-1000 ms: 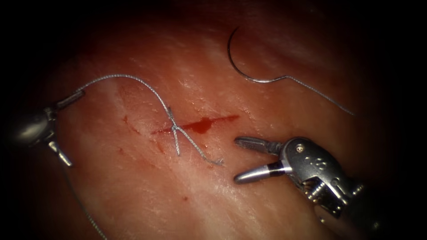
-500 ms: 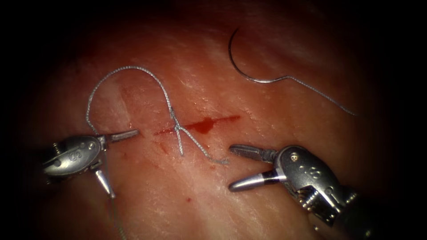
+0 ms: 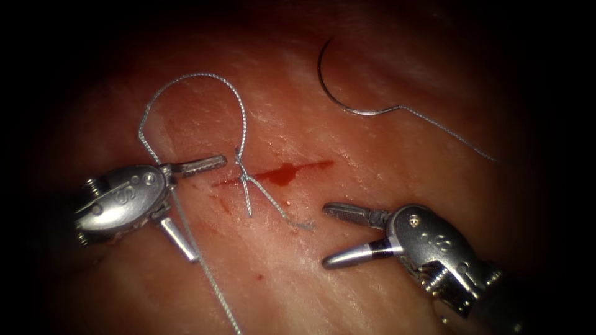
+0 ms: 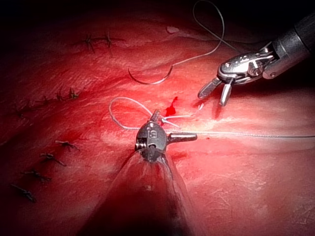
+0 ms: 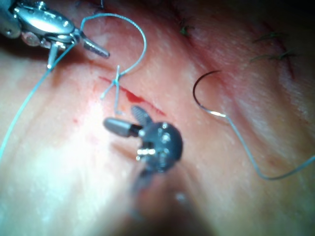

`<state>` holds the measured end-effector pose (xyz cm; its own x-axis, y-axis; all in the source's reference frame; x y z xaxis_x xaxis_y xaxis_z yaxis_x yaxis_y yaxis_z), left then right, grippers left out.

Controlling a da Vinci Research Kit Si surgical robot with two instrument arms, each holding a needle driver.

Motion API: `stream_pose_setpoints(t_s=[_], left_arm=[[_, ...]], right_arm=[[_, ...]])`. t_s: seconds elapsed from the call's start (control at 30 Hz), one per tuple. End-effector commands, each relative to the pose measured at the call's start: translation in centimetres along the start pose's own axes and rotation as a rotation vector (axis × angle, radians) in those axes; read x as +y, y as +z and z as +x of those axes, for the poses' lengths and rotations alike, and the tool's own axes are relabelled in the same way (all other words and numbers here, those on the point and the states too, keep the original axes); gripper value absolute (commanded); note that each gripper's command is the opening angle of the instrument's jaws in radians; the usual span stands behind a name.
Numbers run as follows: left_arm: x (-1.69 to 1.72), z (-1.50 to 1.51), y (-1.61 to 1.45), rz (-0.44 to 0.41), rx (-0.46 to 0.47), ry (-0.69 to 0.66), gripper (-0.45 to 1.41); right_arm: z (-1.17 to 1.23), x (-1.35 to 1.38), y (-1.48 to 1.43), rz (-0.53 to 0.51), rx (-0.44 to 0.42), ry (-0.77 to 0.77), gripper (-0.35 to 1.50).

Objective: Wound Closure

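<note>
Steel needle (image 3: 335,93) lies loose on the tissue (image 3: 347,273), stiff, best gripped mid-curve; limp thread (image 3: 186,80) crosses the left tool (image 3: 186,205), the right tool (image 3: 332,232) is empty, both with jaws apart.

both tools, left tool (image 3: 186,205) and right tool (image 3: 326,232), are shiny metal; the needle (image 3: 335,93) thin glossy steel; the thread (image 3: 192,77) braided, matt; the tissue (image 3: 372,174) wet, glistening.
</note>
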<state>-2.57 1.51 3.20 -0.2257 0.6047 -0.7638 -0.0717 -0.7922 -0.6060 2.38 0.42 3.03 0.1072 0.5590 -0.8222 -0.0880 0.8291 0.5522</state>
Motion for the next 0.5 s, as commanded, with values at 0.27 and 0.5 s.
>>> stream_pose_setpoints(t_s=[0.27, 0.5], left_arm=[[0.05, -0.01, -0.05, -0.006, -0.016, -0.01, 0.91], [0.02, -0.03, -0.08, -0.147, -0.003, -0.205, 0.91]], right_arm=[[0.0, 0.03, 0.06, 0.01, 0.003, -0.002, 1.46], [0.05, -0.08, 0.05, 0.049, 0.008, 0.01, 1.33]])
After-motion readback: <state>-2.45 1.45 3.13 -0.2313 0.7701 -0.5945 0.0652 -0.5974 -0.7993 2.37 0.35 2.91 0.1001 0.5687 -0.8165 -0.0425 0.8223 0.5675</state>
